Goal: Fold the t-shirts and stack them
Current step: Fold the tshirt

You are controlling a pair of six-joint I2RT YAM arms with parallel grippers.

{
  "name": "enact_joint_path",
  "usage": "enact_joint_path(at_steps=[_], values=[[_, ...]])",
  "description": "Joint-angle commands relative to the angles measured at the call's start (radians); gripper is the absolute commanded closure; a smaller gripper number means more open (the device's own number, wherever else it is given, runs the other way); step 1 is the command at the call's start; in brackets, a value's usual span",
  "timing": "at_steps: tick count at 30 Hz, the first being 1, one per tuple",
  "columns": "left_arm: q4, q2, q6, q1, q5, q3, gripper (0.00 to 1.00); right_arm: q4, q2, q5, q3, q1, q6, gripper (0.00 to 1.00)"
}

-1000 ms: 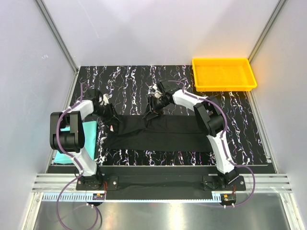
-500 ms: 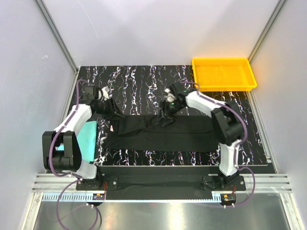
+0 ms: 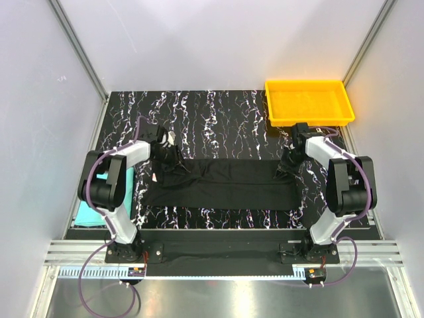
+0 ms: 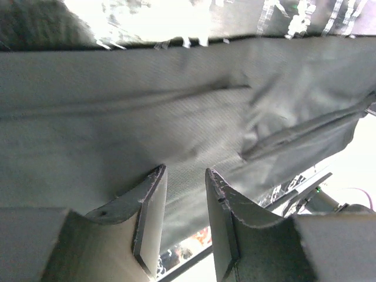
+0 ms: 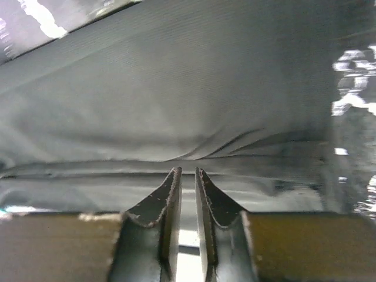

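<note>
The black t-shirt [image 3: 225, 185] lies folded into a long flat band across the middle of the mat. My left gripper [image 3: 171, 158] is at its far left corner. In the left wrist view its jaws [image 4: 185, 171] stand open just over the dark cloth [image 4: 117, 117], with nothing between them. My right gripper [image 3: 286, 165] is at the shirt's far right corner. Its fingertips [image 5: 188, 170] are only a narrow slit apart at a folded edge of the cloth [image 5: 176, 88], where wrinkles converge. I cannot tell whether cloth is pinched. The teal t-shirt [image 3: 85, 213] lies at the left edge, mostly hidden by the left arm.
A yellow tray [image 3: 308, 121] stands at the far right corner of the black marbled mat [image 3: 212, 112]. Grey walls close in both sides and the back. The arm bases sit on a rail along the near edge.
My right gripper slid right along the shirt's far edge from its middle to the right end, and its jaws narrowed. My left gripper shifted a little right onto the left corner.
</note>
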Motion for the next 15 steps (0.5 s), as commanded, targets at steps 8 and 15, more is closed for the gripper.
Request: enact_joint_path(at_steps=[8, 15], values=[[0.069, 0.116, -0.001, -0.004, 0.015, -0.001, 0.63, 0.066, 0.075, 0.214, -0.05, -0.076, 0.08, 0.5], [0.074, 0.183, -0.019, -0.025, 0.04, 0.079, 0.63, 0.091, 0.155, 0.269, -0.002, -0.195, 0.096, 0.5]])
